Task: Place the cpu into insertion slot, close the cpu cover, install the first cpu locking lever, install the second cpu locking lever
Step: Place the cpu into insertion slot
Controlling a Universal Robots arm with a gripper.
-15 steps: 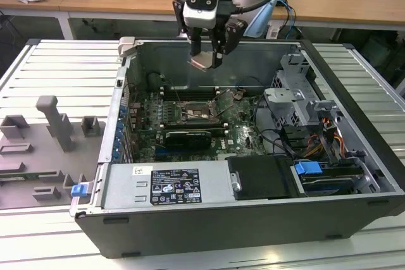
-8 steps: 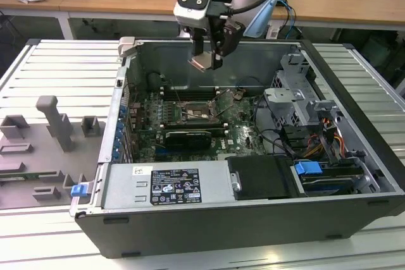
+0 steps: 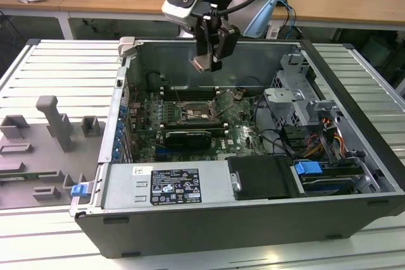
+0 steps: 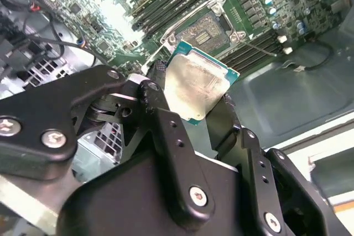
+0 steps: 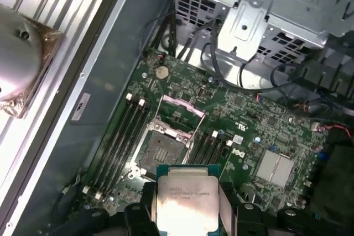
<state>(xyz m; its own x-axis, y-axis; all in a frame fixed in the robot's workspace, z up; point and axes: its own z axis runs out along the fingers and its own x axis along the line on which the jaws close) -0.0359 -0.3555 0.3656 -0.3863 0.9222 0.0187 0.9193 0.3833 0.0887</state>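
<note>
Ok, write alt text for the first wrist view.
The hand grips the cpu, silver top showing, over a green motherboard. On the board, the insertion slot lies bare with the cpu cover swung open.

We find clear air between the tool (image 3: 209, 64), gripping the cpu (image 5: 185, 200), and the insertion slot (image 3: 197, 111). The raised cpu cover (image 3: 226, 100) stands beside the slot. The drive cage (image 3: 292, 99) and cables (image 3: 269, 132) crowd beyond it, toward the exterior view's right.
</note>
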